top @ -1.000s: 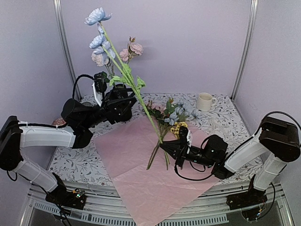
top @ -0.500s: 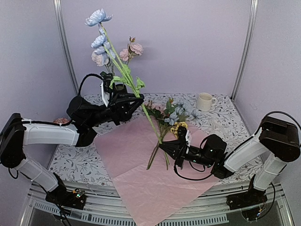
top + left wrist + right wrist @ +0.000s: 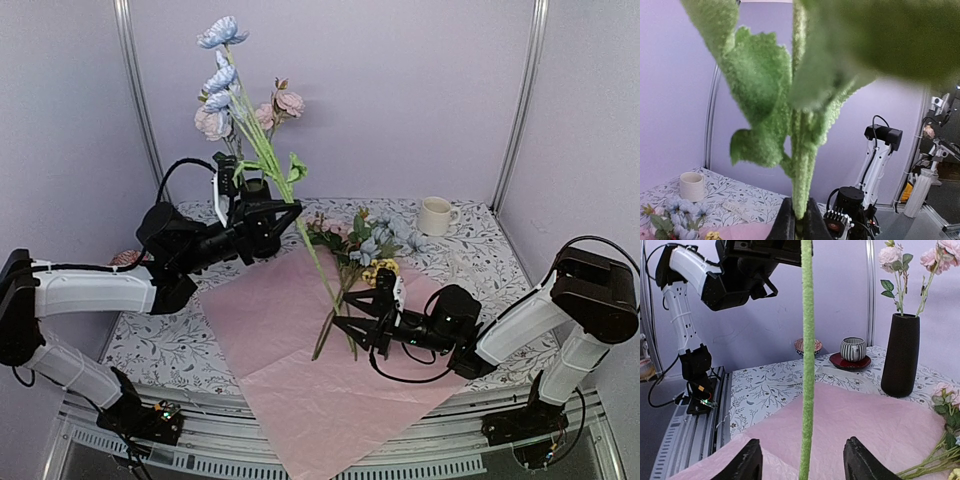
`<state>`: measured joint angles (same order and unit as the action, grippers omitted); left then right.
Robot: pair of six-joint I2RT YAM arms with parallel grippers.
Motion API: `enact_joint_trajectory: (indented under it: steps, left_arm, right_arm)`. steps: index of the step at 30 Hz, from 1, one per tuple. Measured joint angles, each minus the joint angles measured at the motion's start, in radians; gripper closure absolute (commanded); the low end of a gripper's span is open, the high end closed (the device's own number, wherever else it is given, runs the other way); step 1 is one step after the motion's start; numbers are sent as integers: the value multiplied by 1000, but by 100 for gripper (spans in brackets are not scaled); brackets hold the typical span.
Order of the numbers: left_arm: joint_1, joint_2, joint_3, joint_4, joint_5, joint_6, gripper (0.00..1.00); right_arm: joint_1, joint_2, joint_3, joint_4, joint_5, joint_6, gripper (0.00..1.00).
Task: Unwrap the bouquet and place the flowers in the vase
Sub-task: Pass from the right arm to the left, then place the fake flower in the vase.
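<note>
Your right gripper (image 3: 804, 452) opened around the flower stem (image 3: 807, 340) at lower centre; your left gripper (image 3: 799, 220) clamped it above the pink paper (image 3: 270, 320).

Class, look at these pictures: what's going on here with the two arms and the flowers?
The left gripper is shut on the stem of a tall blue flower, holding it up above the pink wrapping paper, which lies spread flat on the table. The right gripper stands open around the stem's lower end, not clamping it. The black vase at the back holds pink roses. The rest of the flowers lie loose at the paper's far edge.
</note>
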<state>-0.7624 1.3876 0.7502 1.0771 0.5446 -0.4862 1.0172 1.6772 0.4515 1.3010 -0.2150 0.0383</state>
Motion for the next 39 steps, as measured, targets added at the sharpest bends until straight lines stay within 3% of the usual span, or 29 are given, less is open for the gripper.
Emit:
enact_joint_trajectory:
  steps: [8, 14, 21, 30, 39]
  left_arm:
    - [51, -145, -58, -212, -178, 29, 100]
    - [216, -266, -58, -395, -343, 75, 100]
    - [328, -320, 113, -525, -507, 212, 100]
    - [357, -163, 392, -474, -555, 328, 100]
    - [363, -39, 499, -460, -602, 464, 100]
  right_arm:
    - [0, -5, -7, 2, 34, -27, 14]
    - [0, -32, -47, 18, 95, -68, 13]
    - [0, -40, -71, 53, 143, -103, 13]
    - [0, -40, -72, 62, 154, -111, 13]
    - [0, -40, -72, 63, 153, -114, 13]
